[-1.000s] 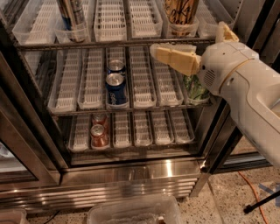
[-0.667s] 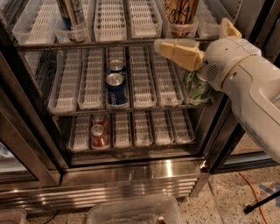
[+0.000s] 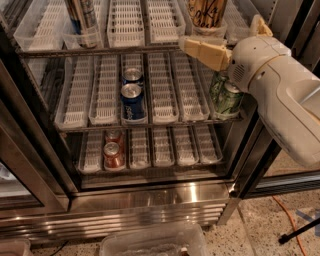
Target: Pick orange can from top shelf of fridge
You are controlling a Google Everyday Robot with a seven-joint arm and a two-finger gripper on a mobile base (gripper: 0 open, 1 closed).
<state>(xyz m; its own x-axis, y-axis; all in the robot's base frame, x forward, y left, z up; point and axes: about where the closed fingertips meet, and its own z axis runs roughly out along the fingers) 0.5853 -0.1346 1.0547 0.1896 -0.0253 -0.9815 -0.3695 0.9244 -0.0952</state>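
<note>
1. The orange can [image 3: 206, 12] stands upright in a lane tray at the right end of the fridge's [image 3: 150, 199] top shelf [image 3: 127, 49], near the front where it's easy to reach.
2. The end effector [image 3: 201, 49] hovers just below the orange can, not touching it. It's spread wide open.
3. My guess is it has to rise level with the can first.

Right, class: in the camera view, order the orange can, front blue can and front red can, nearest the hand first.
Hand: right, by the top shelf.
1. Orange can: just above it.
2. Front blue can: lower left.
3. Front red can: lowest, farthest left.
</note>
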